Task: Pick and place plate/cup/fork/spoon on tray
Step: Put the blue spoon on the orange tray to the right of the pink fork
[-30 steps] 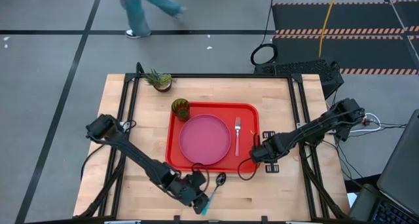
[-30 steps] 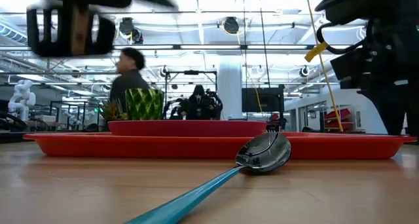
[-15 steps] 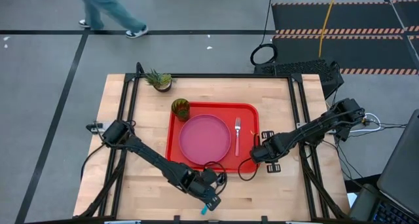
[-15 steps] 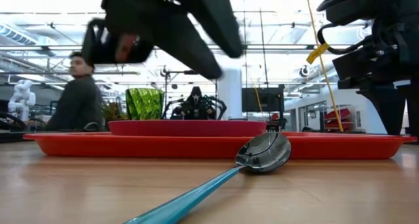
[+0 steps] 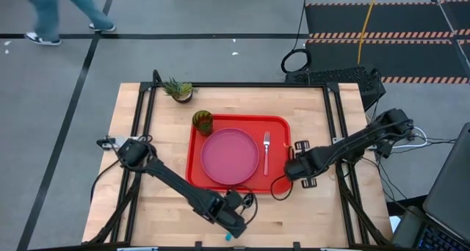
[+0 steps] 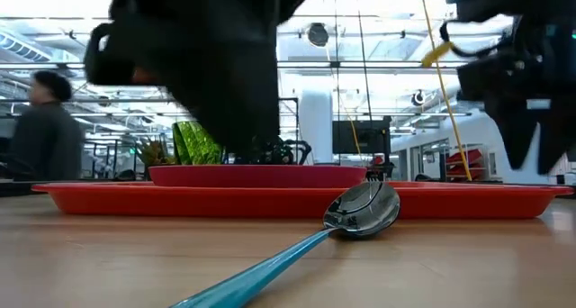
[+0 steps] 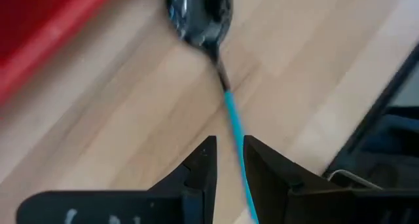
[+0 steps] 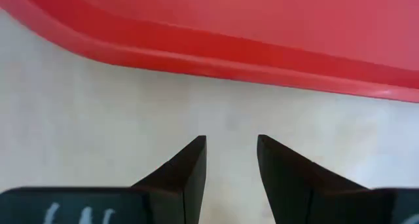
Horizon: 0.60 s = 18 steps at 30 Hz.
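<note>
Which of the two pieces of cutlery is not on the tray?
The spoon, with the light blue handle. It lies on the bare wood beside the red tray, under the left gripper. The fork lies inside the tray, beside the pink plate.

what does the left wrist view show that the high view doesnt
Only the left wrist view: most of the spoon with dark metal bowl and light blue handle, the handle running into the gap of the open left gripper.

Only the high view: the round pink plastic plate, the mottled green cup and the red-handled fork on the tray, the small spiky potted plant, and the right gripper.

Both: the red rectangular plastic tray and the wooden table.
</note>
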{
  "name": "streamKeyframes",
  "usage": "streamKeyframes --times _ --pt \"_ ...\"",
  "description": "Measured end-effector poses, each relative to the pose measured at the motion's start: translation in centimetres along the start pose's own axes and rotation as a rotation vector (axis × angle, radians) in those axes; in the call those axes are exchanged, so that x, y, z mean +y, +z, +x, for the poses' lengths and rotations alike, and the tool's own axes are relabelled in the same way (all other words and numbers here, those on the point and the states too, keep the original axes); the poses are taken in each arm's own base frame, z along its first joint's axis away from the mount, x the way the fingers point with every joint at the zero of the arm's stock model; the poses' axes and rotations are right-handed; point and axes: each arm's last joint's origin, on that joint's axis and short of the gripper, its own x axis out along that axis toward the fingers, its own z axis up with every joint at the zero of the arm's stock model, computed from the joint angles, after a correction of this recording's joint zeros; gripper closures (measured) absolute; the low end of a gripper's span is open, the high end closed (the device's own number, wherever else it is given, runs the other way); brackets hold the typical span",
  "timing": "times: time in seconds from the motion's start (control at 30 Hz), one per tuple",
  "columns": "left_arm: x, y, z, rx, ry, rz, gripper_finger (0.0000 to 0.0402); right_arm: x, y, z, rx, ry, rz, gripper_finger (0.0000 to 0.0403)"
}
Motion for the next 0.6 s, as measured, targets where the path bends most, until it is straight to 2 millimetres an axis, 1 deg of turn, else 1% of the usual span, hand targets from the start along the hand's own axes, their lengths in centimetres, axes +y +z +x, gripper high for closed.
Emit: streamKeyframes --times 0.1,0.2,0.23,0.43,0.6 --pt "-0.7 -0.1 1.2 0.051 -0.020 -0.008 0.0326 -0.7 -0.7 -1.3 -0.069 -0.061 0.039 0.0273" --pt "-1.1 -0.2 2.5 0.092 -0.019 0.003 0.0326 -1.5 -1.7 -2.9 -0.156 -0.063 0.097 0.0273" --pt "-1.2 -0.1 2.6 0.097 -0.016 0.012 0.0326 -1.7 -1.9 -3.3 -0.186 -0.052 0.118 0.0273" --pt "-1.4 0.8 1.9 0.117 -0.008 0.013 0.0326 -2.7 -4.1 -6.0 -0.358 0.005 0.211 0.0273" --pt "-1.4 1.5 1.9 0.107 -0.021 0.043 0.0326 -3.3 -5.4 -7.2 -0.447 0.043 0.274 0.0273"
